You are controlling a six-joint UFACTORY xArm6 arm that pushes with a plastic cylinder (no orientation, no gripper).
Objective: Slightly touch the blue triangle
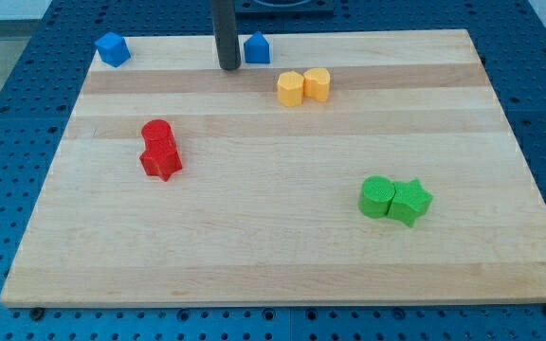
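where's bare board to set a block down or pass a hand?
Free: the middle between the red pair and green pair, the whole bottom strip, and the top right corner. Crowded: the top edge, where my tip stands just left of a blue block, yellow pair nearby, another blue block top left.

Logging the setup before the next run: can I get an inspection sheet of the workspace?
Surface: wooden board, flat, light.
Job's things: blue triangle at the view's top; my tip just to its left, apart by a small gap.
Clutter: another blue block top left; two yellow blocks touching; two red blocks touching; two green blocks touching.
Grippers: my dark tip at the top centre, just above the board.
Cables: nothing seen.
Surroundings: blue perforated table.
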